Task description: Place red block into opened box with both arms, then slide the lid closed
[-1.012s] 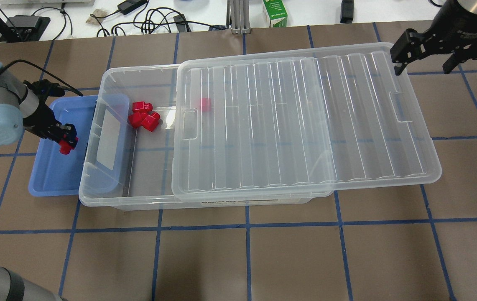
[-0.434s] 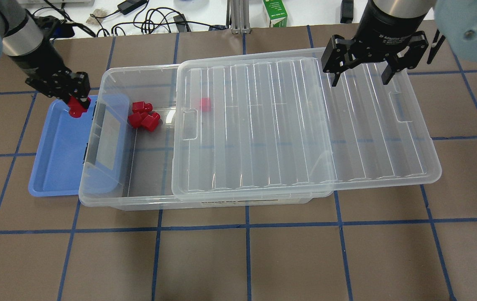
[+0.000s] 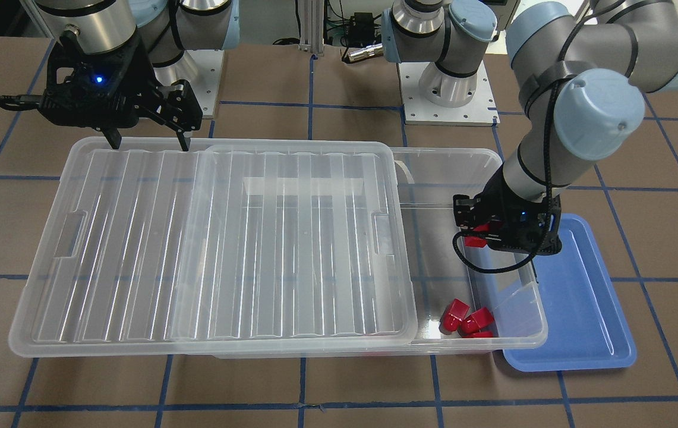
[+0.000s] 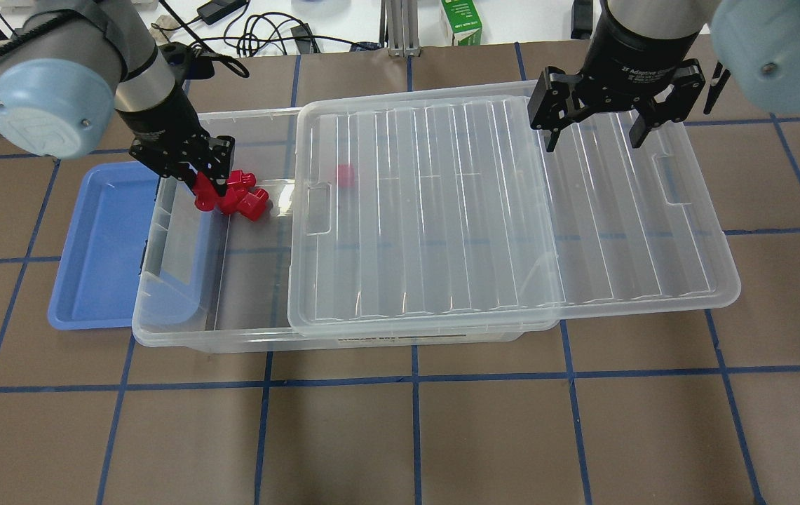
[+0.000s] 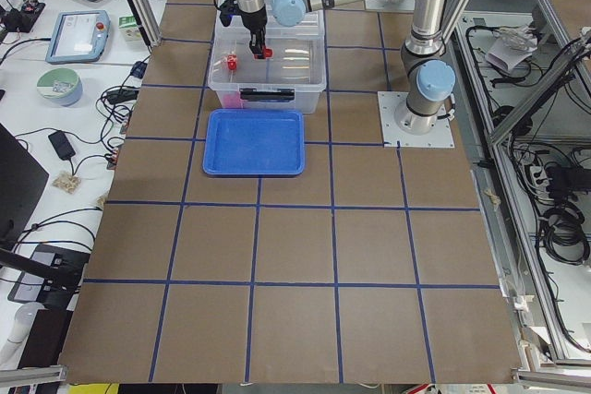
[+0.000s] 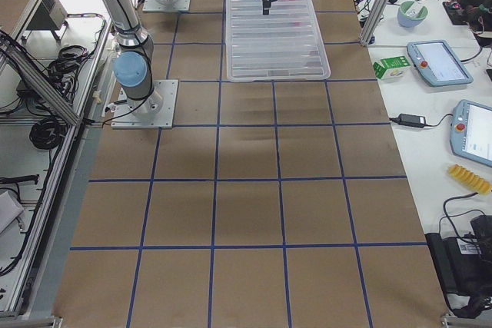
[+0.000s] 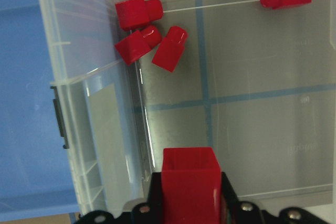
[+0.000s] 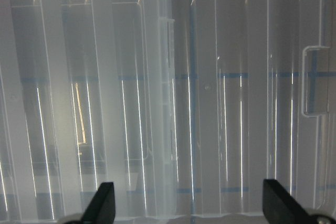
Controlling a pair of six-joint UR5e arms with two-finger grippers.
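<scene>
Checking the left fingers (image 7: 156,196), you find them pinching the red block (image 7: 189,182) over the uncovered end of the box (image 4: 161,319), just inside its short wall. Three like red pieces (image 4: 244,196) lie on the box floor just beyond these fingers. The right fingers (image 4: 549,130) stand spread above the lid (image 4: 442,210), which lies slid partway off the box. The blue tray (image 4: 95,245) sits beside the left fingers, outside that wall.

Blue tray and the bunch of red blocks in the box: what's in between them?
The box's clear end wall, with its grey latch. The left wrist view shows the blue tray outside that wall and the bunched red blocks just inside it.
</scene>
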